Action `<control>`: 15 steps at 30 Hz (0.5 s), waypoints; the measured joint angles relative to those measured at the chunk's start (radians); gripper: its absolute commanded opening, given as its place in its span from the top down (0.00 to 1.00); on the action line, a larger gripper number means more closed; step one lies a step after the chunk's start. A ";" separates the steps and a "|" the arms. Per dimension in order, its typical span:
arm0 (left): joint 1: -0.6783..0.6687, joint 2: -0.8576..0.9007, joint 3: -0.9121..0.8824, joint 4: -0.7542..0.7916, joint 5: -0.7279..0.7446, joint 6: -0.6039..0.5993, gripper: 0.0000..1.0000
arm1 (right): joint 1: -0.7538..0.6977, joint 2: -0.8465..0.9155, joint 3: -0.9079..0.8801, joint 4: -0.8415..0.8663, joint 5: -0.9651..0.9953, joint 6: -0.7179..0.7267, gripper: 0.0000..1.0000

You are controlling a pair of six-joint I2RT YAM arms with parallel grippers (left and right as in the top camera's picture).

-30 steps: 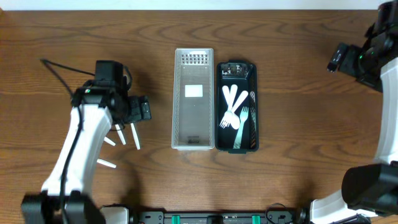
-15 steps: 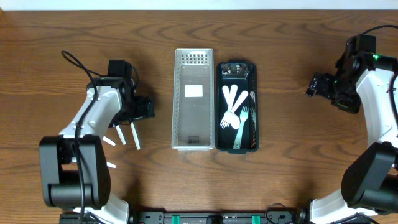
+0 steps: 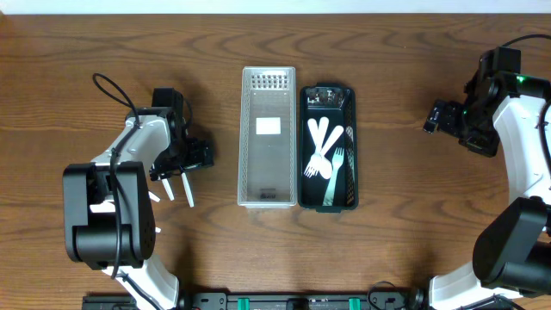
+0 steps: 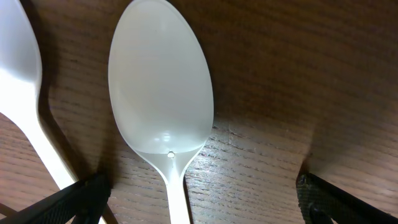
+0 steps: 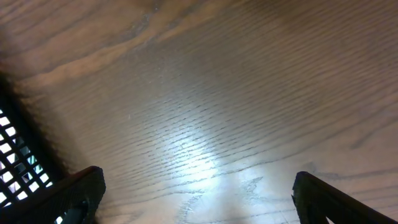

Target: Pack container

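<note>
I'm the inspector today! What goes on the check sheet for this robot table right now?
Surface: brown wooden table, bare wood around the things.
Job's things: clear container with nothing packed in it, side by side with a dark container holding white forks and spoons. Loose white spoons lie on the wood at the left.
Clutter: nothing seen.
Grippers: left gripper open, close above one of the loose spoons. Right gripper open over bare wood, holding nothing.
Cables: black cable loops off the left arm.
Surroundings: black rail along the table's near edge.
</note>
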 measured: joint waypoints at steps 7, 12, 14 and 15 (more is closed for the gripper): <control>0.000 0.000 0.000 -0.005 0.002 -0.015 0.29 | 0.000 0.000 0.000 0.000 -0.001 0.000 0.01; 0.000 0.000 0.000 -0.011 0.003 -0.021 0.48 | 0.000 0.000 0.000 0.000 -0.003 0.000 0.01; 0.000 0.000 0.000 -0.014 0.003 -0.020 0.51 | 0.000 0.000 0.000 0.000 -0.003 0.000 0.01; 0.000 0.000 0.000 -0.014 0.003 -0.019 0.55 | 0.000 0.000 0.000 -0.001 -0.003 0.000 0.01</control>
